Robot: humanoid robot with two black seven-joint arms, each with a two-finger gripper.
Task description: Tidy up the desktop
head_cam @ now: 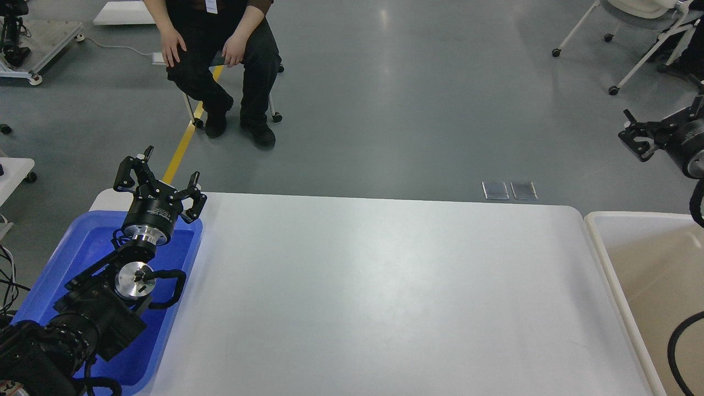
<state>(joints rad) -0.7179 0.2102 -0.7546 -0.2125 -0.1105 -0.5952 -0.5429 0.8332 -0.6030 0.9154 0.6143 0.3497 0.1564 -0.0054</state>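
The desktop (385,286) is a wide matte white tabletop with rounded corners, and nothing lies on its visible surface. My left gripper (170,163) is open and empty, held above the far end of the blue tray (77,253) at the table's left edge. My right gripper (632,137) is open and empty, held high at the right edge of the view, beyond the far end of the cream-beige tub (605,258).
A person (220,49) in black sits on a wheeled stool on the floor beyond the table's far left. White wheeled chair frames (632,55) stand at the far right. A black cable (679,341) loops over the tub's near end.
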